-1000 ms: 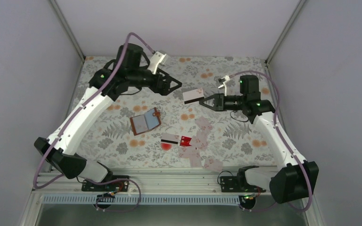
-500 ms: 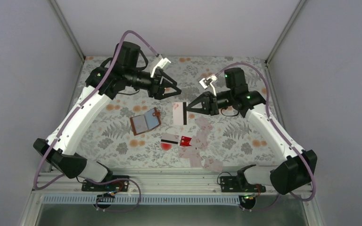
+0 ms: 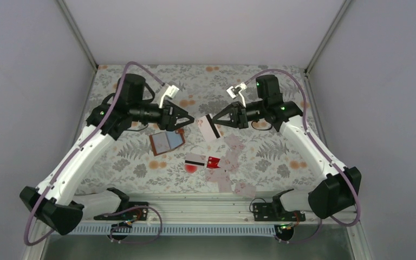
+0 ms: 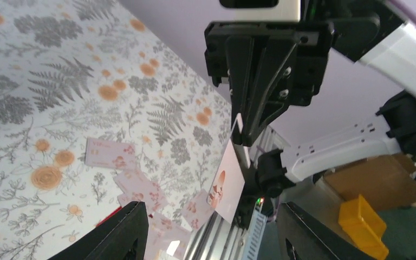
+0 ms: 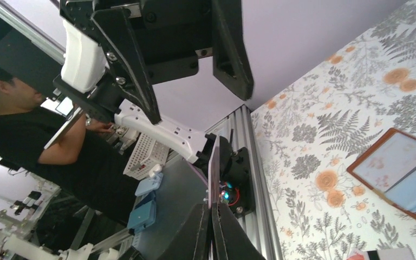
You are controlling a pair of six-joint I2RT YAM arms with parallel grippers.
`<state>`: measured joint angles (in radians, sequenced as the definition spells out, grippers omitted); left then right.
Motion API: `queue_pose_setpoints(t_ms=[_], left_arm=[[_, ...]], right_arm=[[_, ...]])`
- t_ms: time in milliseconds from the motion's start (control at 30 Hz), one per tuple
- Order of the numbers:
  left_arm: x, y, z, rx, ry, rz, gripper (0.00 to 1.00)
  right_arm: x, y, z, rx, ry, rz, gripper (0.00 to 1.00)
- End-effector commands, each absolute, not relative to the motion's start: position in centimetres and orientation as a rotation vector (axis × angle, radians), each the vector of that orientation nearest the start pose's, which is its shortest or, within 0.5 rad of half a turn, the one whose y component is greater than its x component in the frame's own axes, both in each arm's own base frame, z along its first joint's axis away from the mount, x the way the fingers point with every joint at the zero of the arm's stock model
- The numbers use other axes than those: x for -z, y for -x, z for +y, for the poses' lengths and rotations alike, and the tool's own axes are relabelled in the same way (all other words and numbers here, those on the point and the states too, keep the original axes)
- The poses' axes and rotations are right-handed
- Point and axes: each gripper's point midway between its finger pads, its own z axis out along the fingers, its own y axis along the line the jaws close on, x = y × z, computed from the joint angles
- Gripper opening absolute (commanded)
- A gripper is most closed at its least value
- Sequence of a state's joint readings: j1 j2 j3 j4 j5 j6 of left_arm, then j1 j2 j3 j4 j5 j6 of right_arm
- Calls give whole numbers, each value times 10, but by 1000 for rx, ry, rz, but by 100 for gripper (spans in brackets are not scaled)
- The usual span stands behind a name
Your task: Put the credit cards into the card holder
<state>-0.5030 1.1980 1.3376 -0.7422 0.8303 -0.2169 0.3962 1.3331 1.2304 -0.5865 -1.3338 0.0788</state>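
Fingers [image 5: 194, 238] of the right gripper [image 3: 206, 119] pinch one pale, black-striped credit card [image 3: 209, 129] in the air at mid-table, just right of the card holder [image 3: 167, 141], which lies open. The left gripper [image 3: 187, 119] faces the card with its jaws apart, apparently not touching it. This looks like a handover: the left must close on the card before the right releases. Spare cards [image 3: 225, 168] lie nearer. No print is legible.

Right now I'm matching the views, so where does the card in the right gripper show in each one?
Top external: card at centre, pinched by the right gripper.
Left wrist: right of centre, hanging below that gripper.
Right wrist: bottom centre, edge-on, a thin line.
Shared landmark: the floral mat.
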Motion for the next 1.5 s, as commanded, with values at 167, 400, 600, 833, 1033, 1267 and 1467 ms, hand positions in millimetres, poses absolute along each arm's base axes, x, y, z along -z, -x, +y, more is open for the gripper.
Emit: queue_pose_setpoints(t_ms=[167,400,600,833,1033,1267,1467], left_arm=[[-392,-218,-256,1433,-693,1859,60],[-424,-226,-255,1474,-656,1760,57],[-434,-233,-259,1485,-662,1719,55],[-437,-235,-264,1540,-677,1684,49],[-435,-243,-268,1544,-673,1689,46],[-435,-249,-269,1536,-650,1684,38],[-439,-256,-270,1544,-621,1669,21]], right_arm=[[-374,-228,278,-1715,995,1777,3],[-408,-242,282,-1755,889,1782,3],[-430,-251,288,-1778,858,1784,3],[-440,-257,292,-1790,858,1775,3],[-451,-261,295,-1794,872,1754,3],[-456,-267,298,-1800,864,1755,4],[-453,-269,301,-1803,865,1759,3]])
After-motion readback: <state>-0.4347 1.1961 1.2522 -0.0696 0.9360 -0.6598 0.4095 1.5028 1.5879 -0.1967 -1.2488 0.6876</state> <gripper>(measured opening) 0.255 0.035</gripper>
